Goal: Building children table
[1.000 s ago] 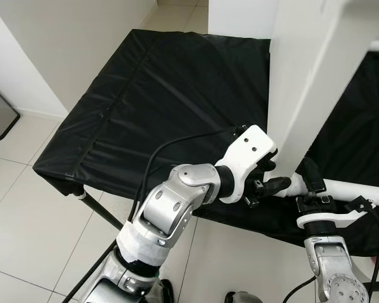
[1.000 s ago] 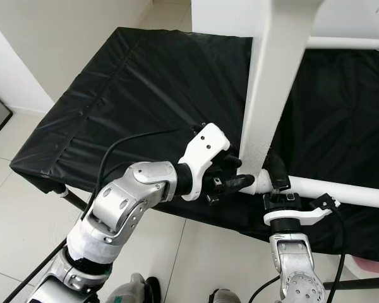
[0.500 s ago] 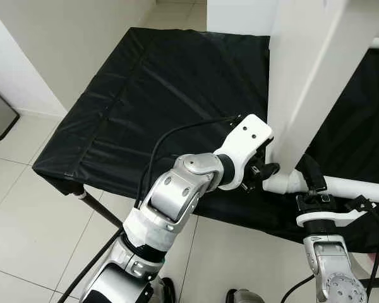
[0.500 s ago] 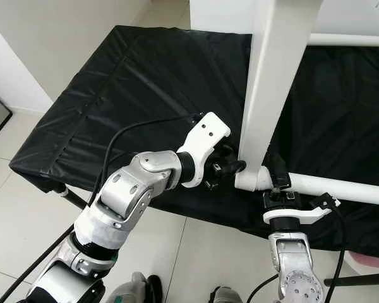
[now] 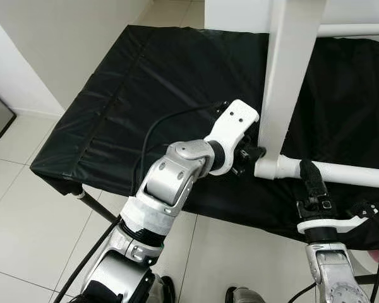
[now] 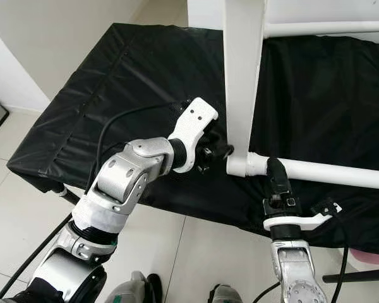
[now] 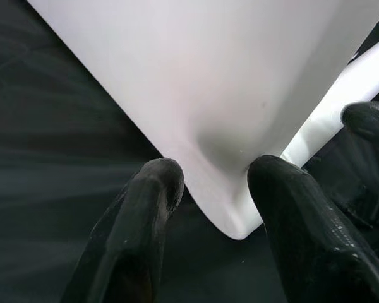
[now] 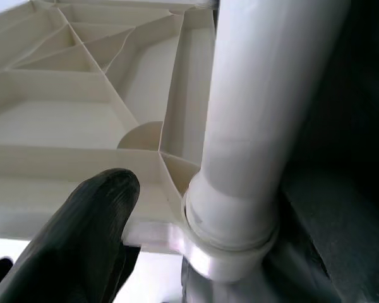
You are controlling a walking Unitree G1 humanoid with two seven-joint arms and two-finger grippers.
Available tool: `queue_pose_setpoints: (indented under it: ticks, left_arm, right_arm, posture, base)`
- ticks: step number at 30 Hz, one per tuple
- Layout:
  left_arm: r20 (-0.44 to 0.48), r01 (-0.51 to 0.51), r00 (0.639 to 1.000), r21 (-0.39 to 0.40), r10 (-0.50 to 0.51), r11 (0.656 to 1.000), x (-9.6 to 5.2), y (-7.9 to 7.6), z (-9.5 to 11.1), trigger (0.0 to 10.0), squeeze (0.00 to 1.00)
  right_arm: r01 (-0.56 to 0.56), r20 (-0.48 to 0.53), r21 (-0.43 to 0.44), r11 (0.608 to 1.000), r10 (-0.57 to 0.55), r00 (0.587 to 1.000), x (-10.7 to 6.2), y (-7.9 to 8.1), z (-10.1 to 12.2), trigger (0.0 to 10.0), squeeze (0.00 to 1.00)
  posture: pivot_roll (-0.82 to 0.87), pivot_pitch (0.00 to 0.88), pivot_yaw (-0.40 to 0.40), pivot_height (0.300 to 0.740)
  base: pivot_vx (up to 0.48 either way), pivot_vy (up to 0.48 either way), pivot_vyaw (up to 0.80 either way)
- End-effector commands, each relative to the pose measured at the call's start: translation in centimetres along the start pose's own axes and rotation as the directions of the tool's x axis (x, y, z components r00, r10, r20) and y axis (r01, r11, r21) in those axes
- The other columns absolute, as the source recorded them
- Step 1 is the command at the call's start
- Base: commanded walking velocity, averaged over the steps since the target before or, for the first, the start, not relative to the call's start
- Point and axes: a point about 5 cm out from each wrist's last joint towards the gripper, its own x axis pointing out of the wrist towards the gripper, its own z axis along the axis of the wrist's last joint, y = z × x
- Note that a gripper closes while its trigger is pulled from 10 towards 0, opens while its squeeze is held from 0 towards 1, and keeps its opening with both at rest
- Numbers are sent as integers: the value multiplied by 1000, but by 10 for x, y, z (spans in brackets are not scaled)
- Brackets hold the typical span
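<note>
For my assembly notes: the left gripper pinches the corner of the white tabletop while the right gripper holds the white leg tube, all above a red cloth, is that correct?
Not quite: the cloth is black, not red, as the left eye view shows. The rest stands: the left gripper pinches the white tabletop corner, and the right gripper holds the white leg tube.
</note>
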Motion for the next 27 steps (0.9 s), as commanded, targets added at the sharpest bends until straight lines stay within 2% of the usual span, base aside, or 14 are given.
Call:
queue_pose_setpoints:
  ticks: [1,6,15,20,22,27]
  left_arm:
    - [42,-194,980,-16,194,981,5,4,11,10000,0]
    - [48,-187,981,-19,188,982,6,4,13,10000,0]
    - [52,-185,981,-15,185,983,8,5,13,10000,0]
    - [50,-186,981,-7,187,982,7,6,12,10000,0]
    - [59,-191,980,15,190,981,1,8,9,10000,0]
    - [93,-173,981,44,168,984,-12,9,5,10000,0]
  right_arm:
    - [60,8,66,996,-60,998,-11,-7,-11,10000,0]
    - [65,21,77,995,-66,998,-32,-4,-7,10000,0]
    - [32,-26,60,998,-30,999,-47,6,-6,10000,0]
    - [-4,-50,36,999,6,999,-43,13,-5,10000,0]
    - [-59,-93,-9,998,58,994,-34,24,-4,10000,0]
    - [-116,-155,-56,992,106,982,-23,37,-4,10000,0]
  posture:
    - [-121,184,114,740]
    - [-137,185,122,740]
    - [-156,187,127,740]
    - [-154,182,125,740]
    - [-151,179,121,740]
    - [-138,172,109,740]
  base:
    - [0,0,0]
    - [0,0,0]
    - [0,0,0]
    - [0,0,0]
    - [0,0,0]
    - [0,0,0]
